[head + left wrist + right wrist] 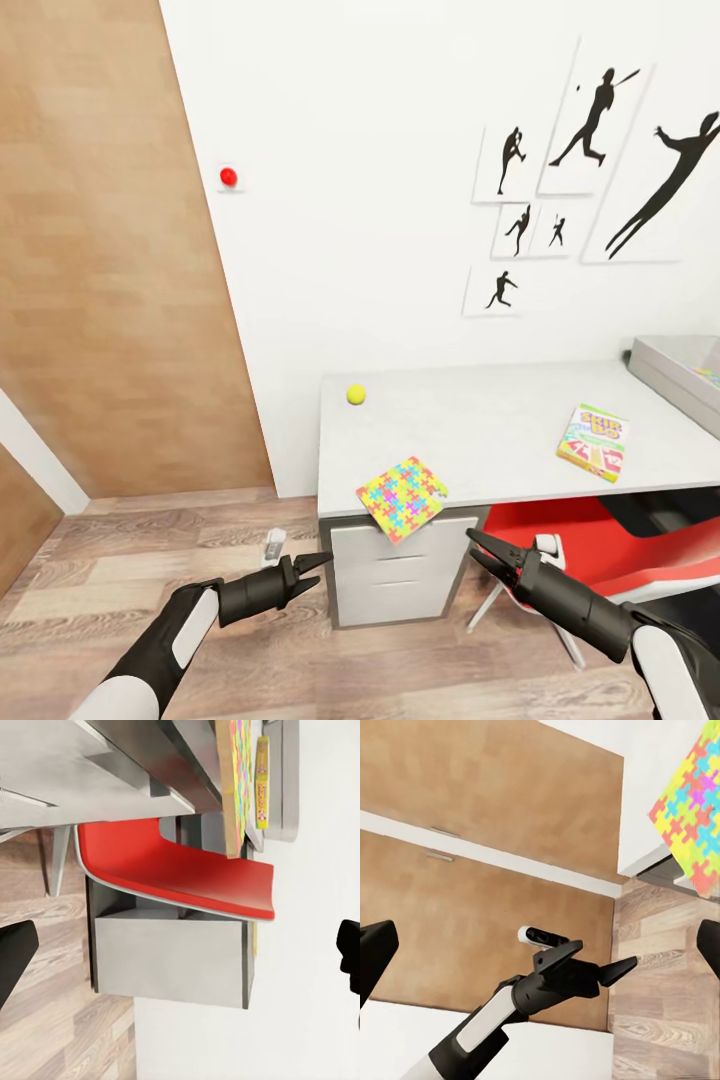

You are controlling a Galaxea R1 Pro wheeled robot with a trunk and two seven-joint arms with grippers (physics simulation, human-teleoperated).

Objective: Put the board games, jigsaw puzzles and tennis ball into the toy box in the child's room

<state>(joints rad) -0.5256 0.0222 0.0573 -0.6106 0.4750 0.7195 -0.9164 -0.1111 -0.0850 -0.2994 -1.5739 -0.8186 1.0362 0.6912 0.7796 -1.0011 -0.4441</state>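
Observation:
On the pale table (480, 420) a small yellow-green tennis ball (355, 394) rests near the back left corner. A multicoloured jigsaw puzzle (402, 497) (694, 832) lies at the front left, overhanging the edge. The SKIP-BO board game (592, 441) lies flat further right. A corner of the grey toy box (680, 375) shows at the table's far right. My left gripper (318, 565) (592, 958) hangs open below and left of the puzzle, in front of the drawers. My right gripper (478, 548) is open too, below the table edge and right of the puzzle. Both are empty.
Grey drawers (400, 570) stand under the table's left end. A red-and-white chair (600, 545) (180, 877) is tucked under the table by my right arm. A wooden panel wall (110, 260) rises on the left. A red button (229, 177) sits on the white wall.

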